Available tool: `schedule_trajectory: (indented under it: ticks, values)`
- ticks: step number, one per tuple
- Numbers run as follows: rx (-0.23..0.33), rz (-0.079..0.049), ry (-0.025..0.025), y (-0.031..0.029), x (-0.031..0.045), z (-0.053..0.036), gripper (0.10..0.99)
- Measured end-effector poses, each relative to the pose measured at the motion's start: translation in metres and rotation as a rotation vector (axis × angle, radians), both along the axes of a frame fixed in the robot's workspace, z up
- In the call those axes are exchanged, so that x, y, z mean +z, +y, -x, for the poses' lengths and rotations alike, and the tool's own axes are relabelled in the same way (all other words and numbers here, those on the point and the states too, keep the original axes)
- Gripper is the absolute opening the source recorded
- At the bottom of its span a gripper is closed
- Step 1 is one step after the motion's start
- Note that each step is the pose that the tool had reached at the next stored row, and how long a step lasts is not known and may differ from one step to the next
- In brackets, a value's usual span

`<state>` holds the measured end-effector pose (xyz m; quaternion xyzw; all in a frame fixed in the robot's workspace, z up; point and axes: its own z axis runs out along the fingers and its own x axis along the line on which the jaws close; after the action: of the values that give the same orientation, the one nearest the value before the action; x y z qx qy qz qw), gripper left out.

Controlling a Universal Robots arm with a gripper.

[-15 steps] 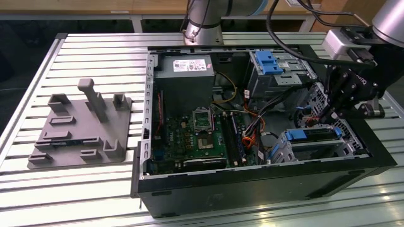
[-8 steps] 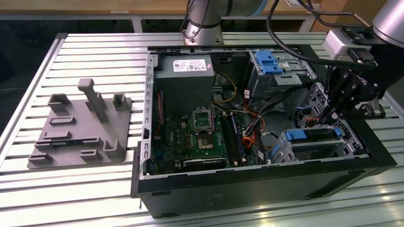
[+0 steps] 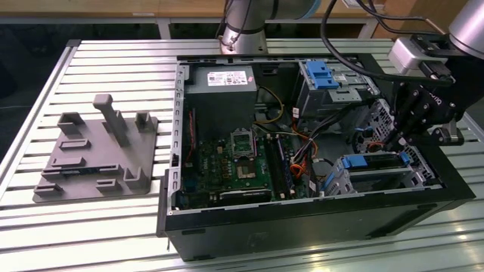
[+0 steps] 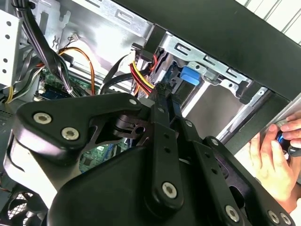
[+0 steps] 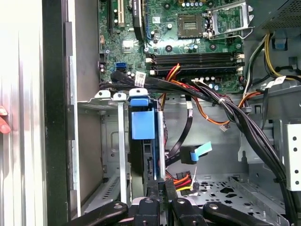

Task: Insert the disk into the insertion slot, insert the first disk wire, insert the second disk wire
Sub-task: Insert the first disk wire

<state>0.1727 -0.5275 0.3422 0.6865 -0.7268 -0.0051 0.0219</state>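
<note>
Disk (image 5: 142, 126) is seen seated edge-on in the insertion slot (image 5: 110, 150); gripper (image 5: 161, 182) is pinched shut, nothing visibly gripped, right off the disk's end; red-yellow wire plug (image 5: 182, 180) is found just beside it

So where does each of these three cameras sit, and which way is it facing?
Exterior view: off the arm, above the table, looking down into the open computer case; the gripper shows at the exterior view's right.
First wrist view: on the arm, looking past the gripper at the disk and motherboard.
Second wrist view: on the arm, looking along the gripper; a person's hand shows.
Shared: both wrist views show red-and-yellow wires.
</note>
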Motion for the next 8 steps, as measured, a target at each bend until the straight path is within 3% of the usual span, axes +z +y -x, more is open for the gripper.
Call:
schedule_trajectory:
  ticks: [8]
  values:
    - [0.0, 0.0, 0.0, -0.0029, -0.0011, 0.0, 0.169]
